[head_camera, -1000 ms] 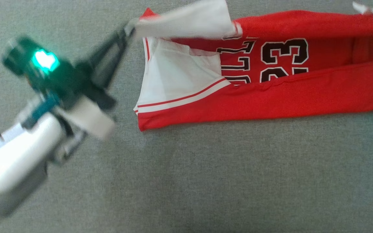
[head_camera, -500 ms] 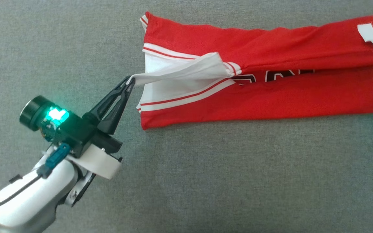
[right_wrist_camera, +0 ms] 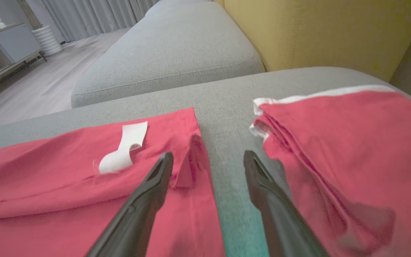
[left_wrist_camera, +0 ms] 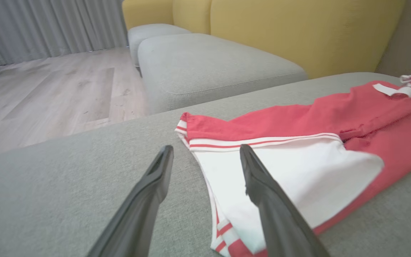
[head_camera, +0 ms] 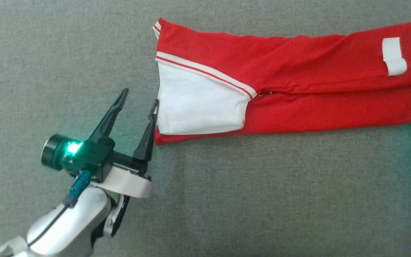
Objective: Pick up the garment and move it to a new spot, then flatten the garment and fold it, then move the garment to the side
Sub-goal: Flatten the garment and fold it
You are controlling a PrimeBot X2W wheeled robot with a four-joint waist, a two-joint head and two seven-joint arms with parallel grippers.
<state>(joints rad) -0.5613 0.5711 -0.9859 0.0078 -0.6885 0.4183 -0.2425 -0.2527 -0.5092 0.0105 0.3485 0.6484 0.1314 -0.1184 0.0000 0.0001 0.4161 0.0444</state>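
The garment (head_camera: 298,71) is a red jersey, folded lengthwise into a long strip on the grey cushion (head_camera: 227,196). Its white sleeve panel (head_camera: 198,103) lies flat at the left end, and a white label (head_camera: 392,55) shows near the right end. My left gripper (head_camera: 140,97) stands open just left of the sleeve edge, holding nothing. In the left wrist view the left gripper (left_wrist_camera: 206,147) straddles the garment's (left_wrist_camera: 262,121) left hem. My right gripper (right_wrist_camera: 208,154) is open and empty over the garment's (right_wrist_camera: 48,171) right end, beside the label (right_wrist_camera: 123,150).
Another folded red cloth with white edging (right_wrist_camera: 334,142) lies just beyond the garment's right end. A yellow sofa back (left_wrist_camera: 298,32) and a further grey cushion (left_wrist_camera: 209,64) stand behind. The wooden floor (left_wrist_camera: 66,89) drops off past the cushion's left edge.
My left gripper has let go of the white sleeve and opened. The sleeve and the upper fold now lie flat, covering the printed number.
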